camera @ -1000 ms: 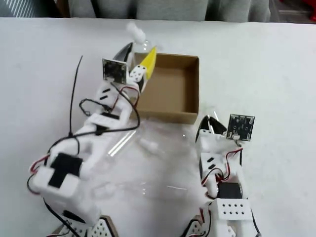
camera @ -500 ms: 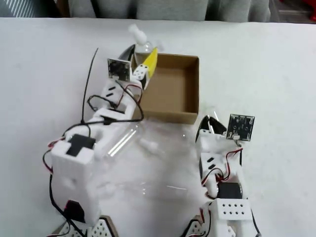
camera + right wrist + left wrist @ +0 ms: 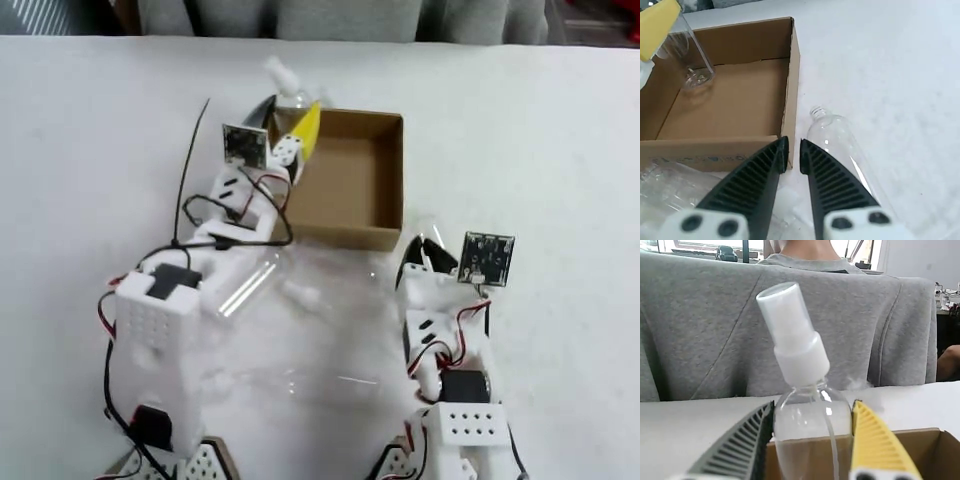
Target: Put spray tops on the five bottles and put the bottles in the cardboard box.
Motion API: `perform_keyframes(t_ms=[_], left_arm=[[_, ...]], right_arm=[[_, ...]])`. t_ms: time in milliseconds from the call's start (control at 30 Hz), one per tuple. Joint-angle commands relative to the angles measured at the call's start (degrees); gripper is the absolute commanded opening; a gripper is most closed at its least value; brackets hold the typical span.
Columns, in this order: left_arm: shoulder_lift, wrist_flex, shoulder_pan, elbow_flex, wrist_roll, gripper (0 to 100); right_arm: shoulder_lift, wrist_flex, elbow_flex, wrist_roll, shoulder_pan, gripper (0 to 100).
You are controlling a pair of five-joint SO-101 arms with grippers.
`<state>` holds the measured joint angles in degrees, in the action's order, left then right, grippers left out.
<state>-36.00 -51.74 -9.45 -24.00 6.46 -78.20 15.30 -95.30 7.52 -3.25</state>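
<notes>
My left gripper (image 3: 291, 117) is shut on a clear bottle (image 3: 811, 425) with a white spray top (image 3: 792, 337), held upright between the grey and yellow fingers. The bottle's base (image 3: 694, 65) hangs over the far left corner of the open cardboard box (image 3: 345, 185). My right gripper (image 3: 793, 151) is nearly shut and empty, low over the table at the box's near right corner. Beside it a capless clear bottle (image 3: 845, 150) lies on the table with its neck pointing along the box's right wall.
More clear bottles (image 3: 245, 285) and a loose white spray top (image 3: 302, 295) lie on the table between the two arms, in front of the box. A person in a grey top (image 3: 840, 315) sits behind the table's far edge.
The left arm has swung right and carried the capped bottle a little toward the box. The right arm has stayed still.
</notes>
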Motion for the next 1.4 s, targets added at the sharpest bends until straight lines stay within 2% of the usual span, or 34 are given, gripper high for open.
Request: perform_keyframes(t_ms=[0,167,433,667,1267,1367], left_arm=[[0.8,-1.9,1.5,3.4,0.6,2],[0.8,-1.8,1.5,3.4,-3.7,2],[0.1,-1.7,1.5,3.7,-3.7,2],[-8.9,-1.6,1.5,13.0,-3.7,2],[-8.9,-1.5,2.1,10.4,-4.2,3],[-6.0,-1.1,2.3,7.3,-4.1,9]], right_arm=[[-0.5,-1.1,0.2,0.0,0.2,1.6],[-0.5,-1.1,0.1,0.0,0.2,1.6],[-0.5,-1.1,0.1,0.0,0.2,1.6],[-0.5,-1.1,0.0,0.0,0.2,1.6],[-0.5,-1.1,0.0,-0.1,0.2,1.6],[-0.5,-1.1,0.0,-0.1,0.2,1.6]])
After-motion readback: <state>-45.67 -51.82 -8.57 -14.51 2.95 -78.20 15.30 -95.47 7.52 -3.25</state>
